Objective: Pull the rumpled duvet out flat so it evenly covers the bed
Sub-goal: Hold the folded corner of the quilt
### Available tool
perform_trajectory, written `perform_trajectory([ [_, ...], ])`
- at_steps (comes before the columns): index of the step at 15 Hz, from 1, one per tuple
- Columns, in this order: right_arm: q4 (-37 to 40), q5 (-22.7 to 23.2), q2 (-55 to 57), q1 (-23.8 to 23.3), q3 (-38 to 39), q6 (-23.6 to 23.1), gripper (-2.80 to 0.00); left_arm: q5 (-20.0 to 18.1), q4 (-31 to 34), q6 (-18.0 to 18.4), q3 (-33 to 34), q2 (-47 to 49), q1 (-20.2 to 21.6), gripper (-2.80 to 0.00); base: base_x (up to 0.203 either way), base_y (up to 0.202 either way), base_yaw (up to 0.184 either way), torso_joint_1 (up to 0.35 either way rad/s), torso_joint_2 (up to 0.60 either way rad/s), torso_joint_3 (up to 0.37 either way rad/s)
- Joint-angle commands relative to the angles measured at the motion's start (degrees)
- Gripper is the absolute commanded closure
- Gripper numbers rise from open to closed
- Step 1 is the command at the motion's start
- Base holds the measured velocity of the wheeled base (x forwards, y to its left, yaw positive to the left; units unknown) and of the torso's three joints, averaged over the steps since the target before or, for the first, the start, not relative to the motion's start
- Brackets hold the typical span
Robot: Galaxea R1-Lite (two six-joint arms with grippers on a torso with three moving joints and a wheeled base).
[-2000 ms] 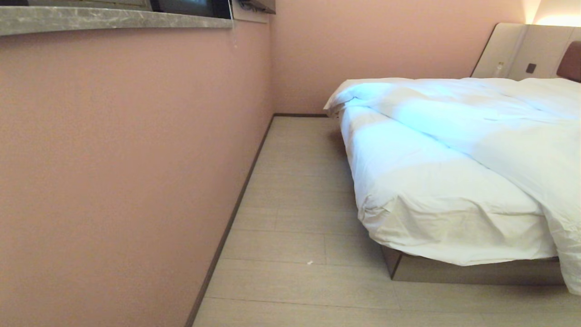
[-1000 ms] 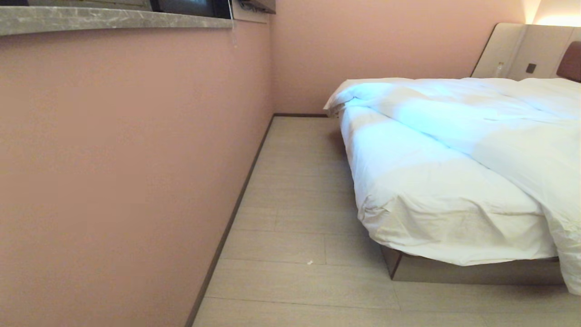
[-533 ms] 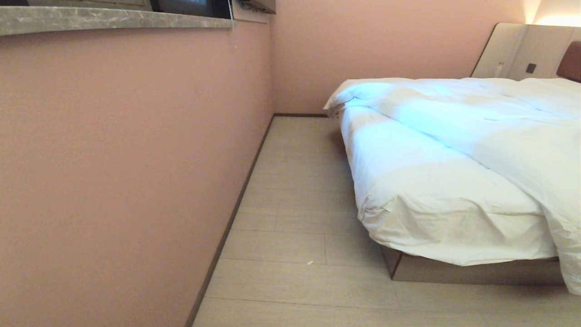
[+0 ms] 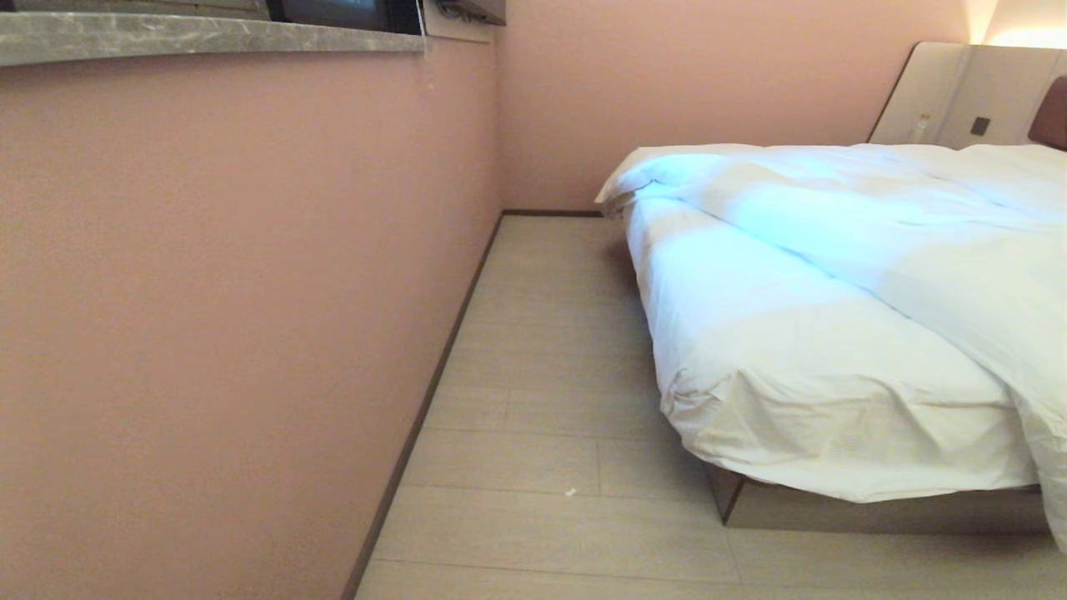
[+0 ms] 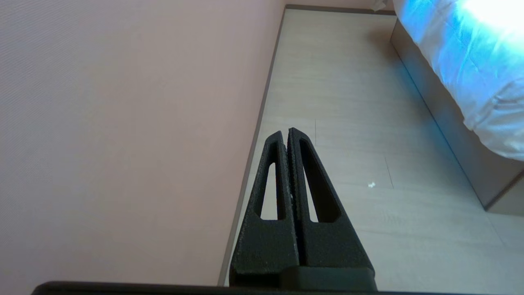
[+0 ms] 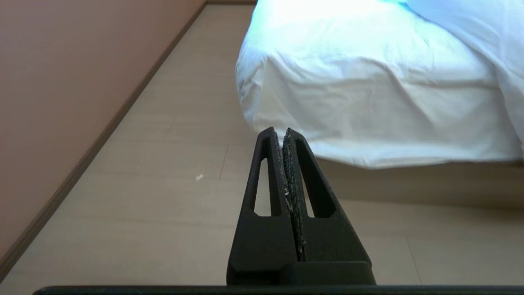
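- Duvet (image 4: 875,250) lies heaped on the bed (image 4: 875,512), bunched twd the mid & far side; a long diagonal fold runs from the far corner nr the wall down to the near foot edge, where it spills over at the rt.
- Near left foot corner of the bed shows only smoother white cover (image 4: 800,392) draped over the mattress edge – can't tell if that's sheet or a flat part of the duvet.
- Key relation: duvet is ahead & to the rt of both arms, lower than them. Its long ridge runs head-to-foot, slanted across the bed.
- Right end effector (image 6: 283,131): jaws pressed together, holding nothing, well above the floor (image 4: 542,467), pointing at the foot corner – nearer arm by my read, but not touching.
- Left end effector (image 5: 286,133): closed too, empty, aimed down the floor strip btwn wall (image 4: 233,292) & bed's side edge; bed well off to its side.
- Judgement: rt arm better placed for a first grab at the overhanging edge; robot prob needs to get closer first.
- Writing/brands: none readable. Headboard panel (image 4: 942,92) has a small dark switch plate, no text legible.
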Motion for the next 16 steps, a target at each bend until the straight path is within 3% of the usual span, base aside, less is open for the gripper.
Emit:
perform_trajectory([
  [1, -0.02, 0.0, 0.07, 0.03, 0.0, 0.02, 0.0, 0.02, -0.02, -0.04, 0.0, 0.02, -0.02, 0.0, 0.204, 0.0, -0.002, -0.001, 0.0, 0.002],
  [10, -0.02, 0.0, 0.07, 0.03, 0.0, 0.02, 0.0, 0.02, -0.02, -0.4, 0.0, 0.02, -0.02, 0.0, 0.184, 0.0, 0.002, 0.005, 0.0, 0.002],
  [16, -0.02, 0.0, 0.07, 0.03, 0.0, 0.02, 0.0, 0.02, -0.02, -0.22, 0.0, 0.02, -0.02, 0.0, 0.0, 0.0, 0.0, 0.0, 0.0, 0.0],
])
